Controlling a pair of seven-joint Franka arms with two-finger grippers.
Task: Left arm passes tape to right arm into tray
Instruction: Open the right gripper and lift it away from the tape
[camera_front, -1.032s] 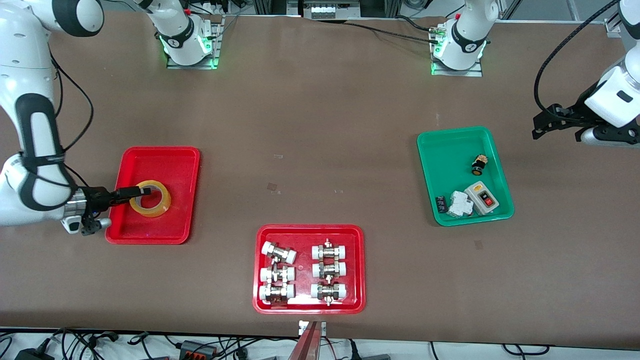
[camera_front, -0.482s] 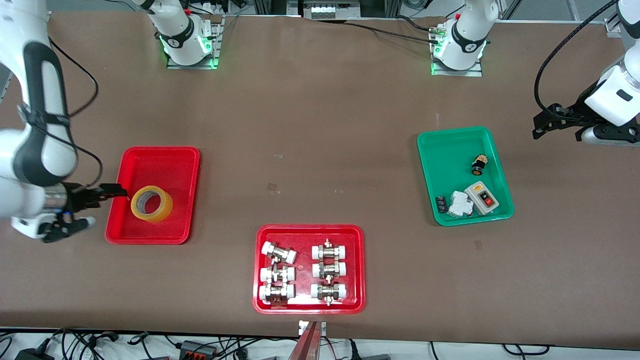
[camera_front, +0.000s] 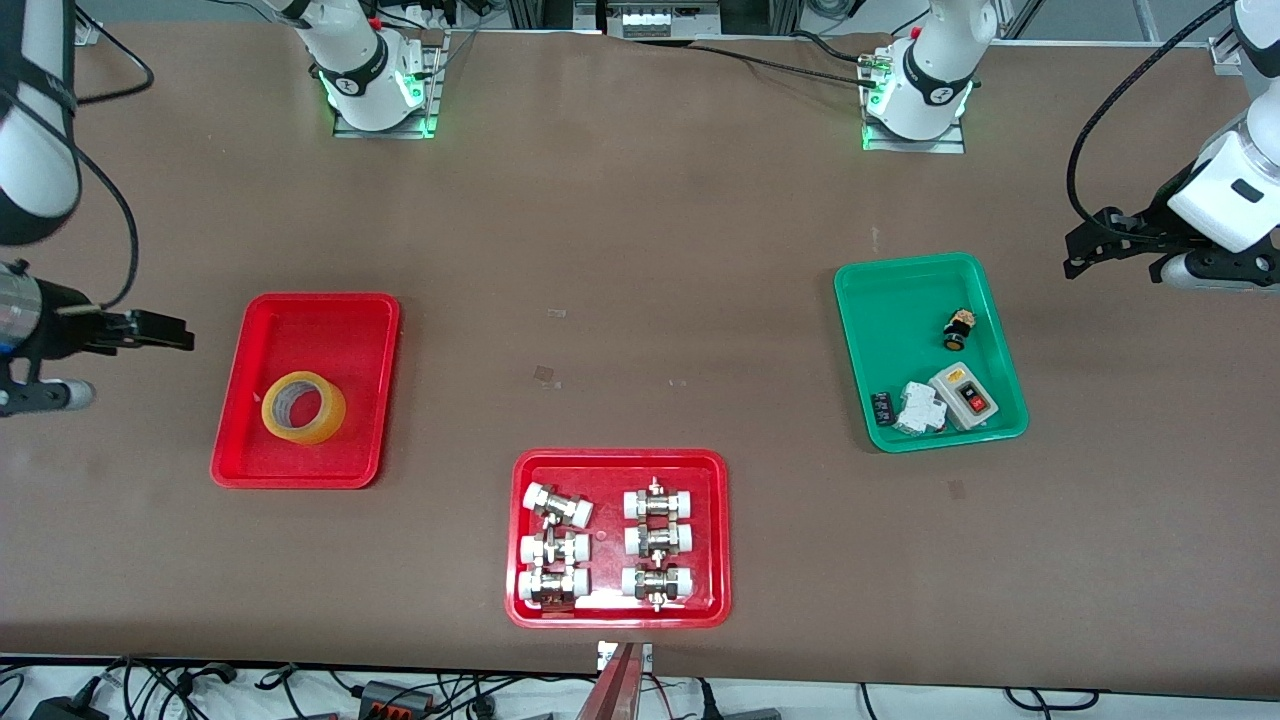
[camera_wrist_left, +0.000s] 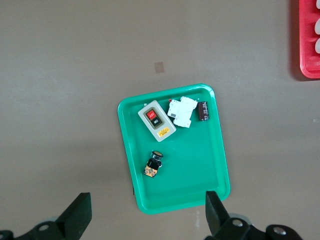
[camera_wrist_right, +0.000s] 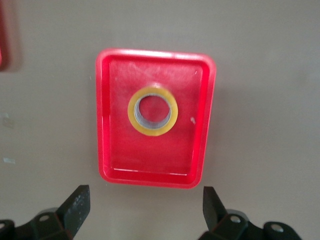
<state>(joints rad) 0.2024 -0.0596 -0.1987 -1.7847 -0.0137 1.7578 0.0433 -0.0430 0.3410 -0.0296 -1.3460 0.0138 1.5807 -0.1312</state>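
My right gripper (camera_front: 165, 332) hangs open and empty over bare table beside the tray (camera_front: 262, 470); the tape (camera_front: 303, 407) lies flat inside it. My left gripper (camera_front: 1092, 252) waits open. Placing looks complete; next, simply park clear.

Open table surface (camera_front: 640, 250) between bases and trays; obstacles: plain red tray (camera_front: 300, 470) holding tape (camera_front: 303, 407) toward the right arm's end, fittings tray (camera_front: 618, 612) at the near edge, green tray (camera_front: 905, 290) toward the left arm's end.

Both arms hover raised, left hand (camera_front: 1085, 250) and right hand (camera_front: 165, 332) with fingers spread, empty.
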